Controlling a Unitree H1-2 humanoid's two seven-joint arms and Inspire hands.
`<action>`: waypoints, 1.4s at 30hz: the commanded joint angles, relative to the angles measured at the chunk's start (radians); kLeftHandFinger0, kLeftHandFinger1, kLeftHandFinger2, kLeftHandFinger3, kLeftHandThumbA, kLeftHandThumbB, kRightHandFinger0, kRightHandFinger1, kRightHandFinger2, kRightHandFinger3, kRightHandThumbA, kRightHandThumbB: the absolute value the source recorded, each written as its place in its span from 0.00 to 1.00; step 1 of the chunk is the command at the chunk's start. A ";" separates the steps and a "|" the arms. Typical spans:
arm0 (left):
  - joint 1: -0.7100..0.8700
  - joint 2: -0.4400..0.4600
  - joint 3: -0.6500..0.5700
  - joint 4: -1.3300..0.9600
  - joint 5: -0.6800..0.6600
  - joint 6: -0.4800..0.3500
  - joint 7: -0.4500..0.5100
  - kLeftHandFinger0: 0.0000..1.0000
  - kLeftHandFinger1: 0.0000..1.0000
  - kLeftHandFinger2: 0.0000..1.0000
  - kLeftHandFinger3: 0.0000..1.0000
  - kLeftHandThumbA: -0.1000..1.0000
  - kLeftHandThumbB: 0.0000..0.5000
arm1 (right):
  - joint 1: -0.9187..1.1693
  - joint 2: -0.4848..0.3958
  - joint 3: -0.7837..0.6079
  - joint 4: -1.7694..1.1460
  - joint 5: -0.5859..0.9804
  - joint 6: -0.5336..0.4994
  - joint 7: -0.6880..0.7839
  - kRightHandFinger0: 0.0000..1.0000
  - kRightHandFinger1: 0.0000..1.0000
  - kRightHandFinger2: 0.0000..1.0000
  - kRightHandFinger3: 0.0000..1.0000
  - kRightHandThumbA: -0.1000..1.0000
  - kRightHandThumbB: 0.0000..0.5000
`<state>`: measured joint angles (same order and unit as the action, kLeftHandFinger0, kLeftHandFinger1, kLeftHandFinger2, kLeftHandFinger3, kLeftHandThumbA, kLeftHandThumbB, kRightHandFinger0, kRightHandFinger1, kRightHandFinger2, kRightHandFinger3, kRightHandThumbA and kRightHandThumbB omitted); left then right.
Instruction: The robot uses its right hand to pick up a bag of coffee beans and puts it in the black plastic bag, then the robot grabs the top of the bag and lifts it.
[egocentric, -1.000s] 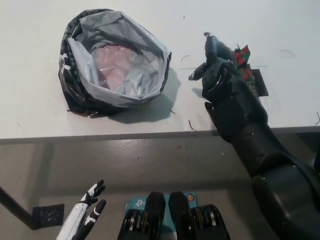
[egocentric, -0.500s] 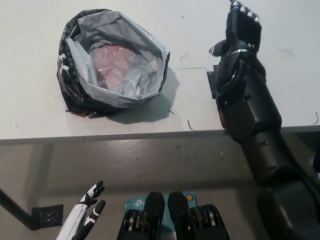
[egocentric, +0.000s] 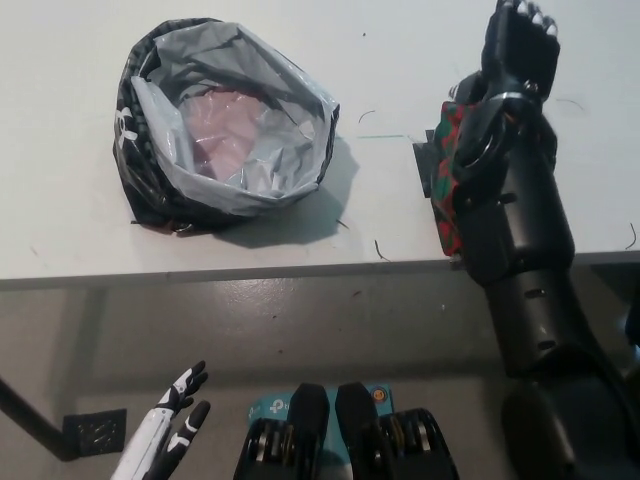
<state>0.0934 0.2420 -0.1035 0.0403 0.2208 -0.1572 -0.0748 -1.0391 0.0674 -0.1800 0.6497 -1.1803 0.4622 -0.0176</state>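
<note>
**Reaching past the coffee bag: right hand beyond its target**

Lying on the white table (egocentric: 60, 230), the bag of coffee beans (egocentric: 445, 175) (red-and-green pattern, dark label) is largely hidden beneath the black right wrist. Its long axis is judged to run toward and away from the robot. The right hand (egocentric: 520, 45) is placed beyond it; the fingers (egocentric: 535, 20) are open, with nothing seen held. A pull-back toward the robot is judged necessary. The black plastic bag (egocentric: 135, 120), mouth open, grey lining shown, stands well apart to the left. The white left hand (egocentric: 165, 430) rests low, fingers apart. Against the previous frame, the hand is further forward and more of the pattern is exposed.
</note>
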 joint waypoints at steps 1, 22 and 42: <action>0.000 0.009 0.008 -0.017 0.008 -0.048 0.012 1.00 1.00 1.00 1.00 1.00 0.43 | -0.025 0.019 -0.033 0.026 -0.034 0.008 0.014 1.00 1.00 1.00 1.00 0.99 0.93; -0.004 0.012 0.008 -0.021 0.019 -0.040 0.005 1.00 1.00 1.00 1.00 1.00 0.39 | 0.029 0.025 -0.069 0.007 0.144 0.008 0.029 1.00 1.00 1.00 1.00 1.00 0.88; -0.011 0.013 0.010 -0.020 0.029 -0.040 0.010 1.00 1.00 1.00 1.00 1.00 0.39 | 0.095 -0.027 -0.069 0.123 0.180 0.008 -0.004 1.00 1.00 1.00 1.00 1.00 0.86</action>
<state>0.0888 0.2421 -0.0999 0.0402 0.2362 -0.1598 -0.0749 -0.9316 0.0577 -0.2581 0.7380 -1.0300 0.4624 0.0096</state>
